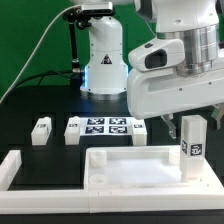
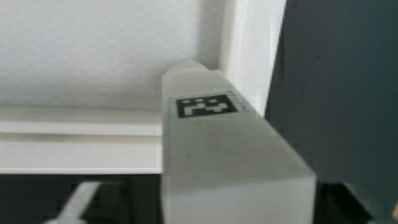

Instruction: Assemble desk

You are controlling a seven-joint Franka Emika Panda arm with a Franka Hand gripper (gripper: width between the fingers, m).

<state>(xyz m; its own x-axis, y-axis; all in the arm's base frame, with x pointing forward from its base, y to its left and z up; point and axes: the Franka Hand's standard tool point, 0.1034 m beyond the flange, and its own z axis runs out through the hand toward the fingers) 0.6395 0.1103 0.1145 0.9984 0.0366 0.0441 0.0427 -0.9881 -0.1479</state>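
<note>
leg looks light, stiff, slick plastic; hold flat sides above tag; gripper straddles it, cannot tell if clamped.

Open table at exterior view's left — two loose legs there, marker board mid-table, upright leg blocking a corner of desk top
</note>
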